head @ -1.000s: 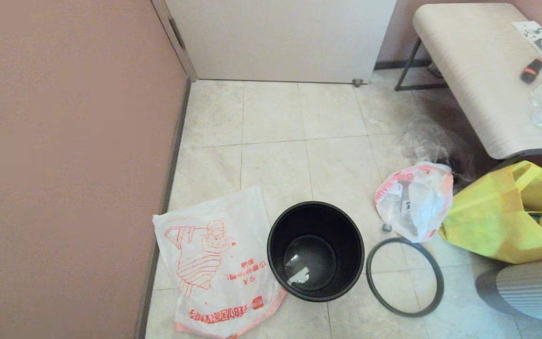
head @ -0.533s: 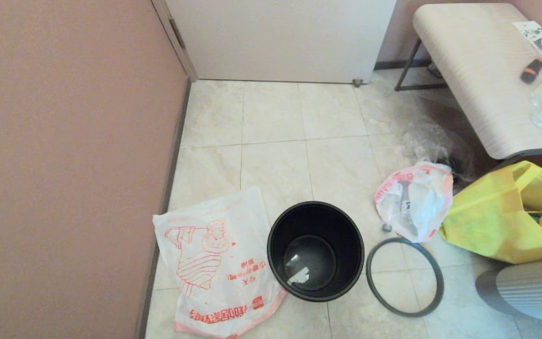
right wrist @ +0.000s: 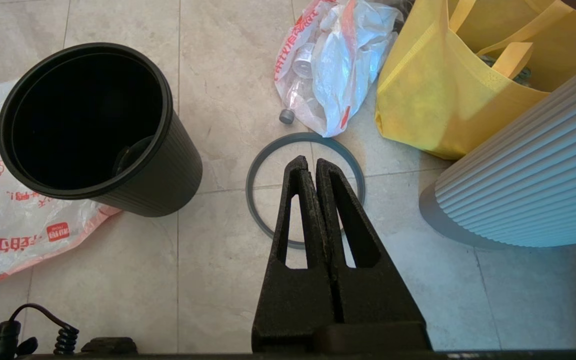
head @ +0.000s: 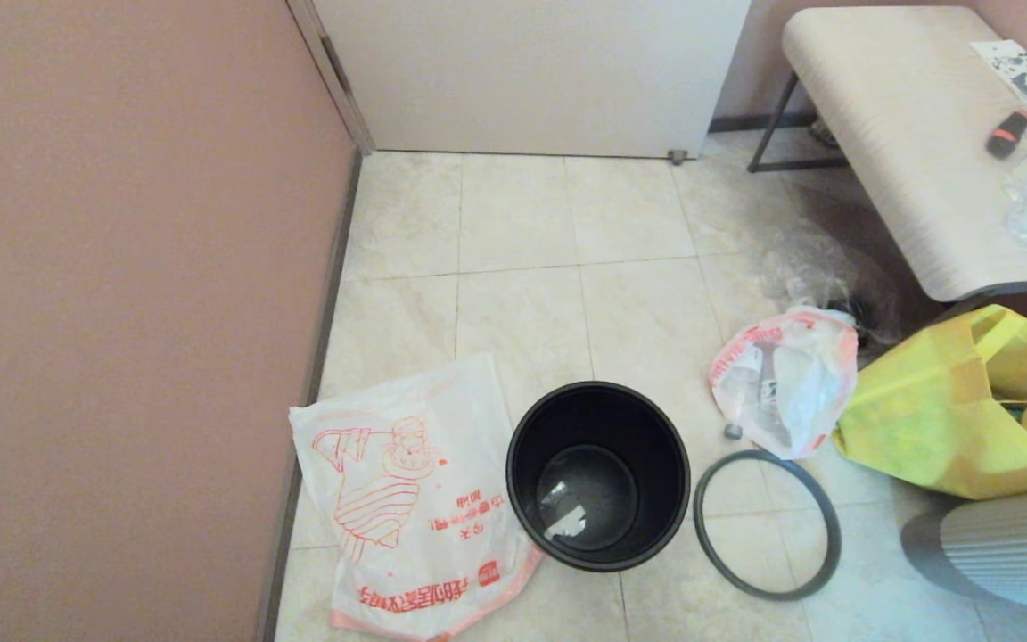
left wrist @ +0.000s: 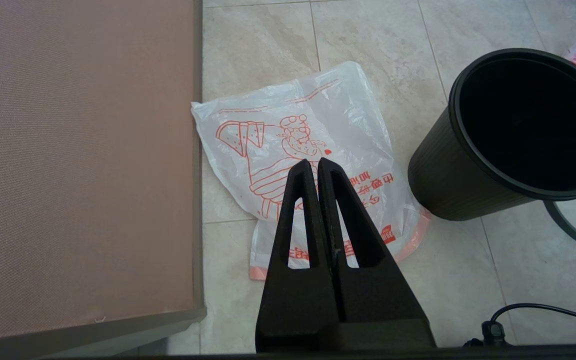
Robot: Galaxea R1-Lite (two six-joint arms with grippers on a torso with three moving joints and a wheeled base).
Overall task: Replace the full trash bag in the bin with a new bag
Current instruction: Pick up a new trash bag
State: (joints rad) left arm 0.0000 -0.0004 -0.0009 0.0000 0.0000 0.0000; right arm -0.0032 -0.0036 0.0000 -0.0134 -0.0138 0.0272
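The round black bin [head: 598,474] stands open on the tiled floor with no bag in it. Its grey hoop rim [head: 768,524] lies flat on the floor to its right. The full trash bag [head: 785,379], lumpy and white with bottles showing through, rests beyond the hoop. The new bag [head: 406,499], flat with a red figure drawing, lies left of the bin by the wall. My left gripper [left wrist: 313,164] hangs shut and empty above the new bag [left wrist: 298,150]. My right gripper [right wrist: 308,163] hangs shut and empty above the hoop [right wrist: 268,150]. Neither arm shows in the head view.
A pink wall [head: 121,312] runs along the left. A yellow fabric tote [head: 950,410] sits right of the full bag, with a ribbed white cylinder [head: 1013,544] in front of it. A bench [head: 915,134] carrying small items stands at the back right, a crumpled clear bag [head: 812,267] beneath it.
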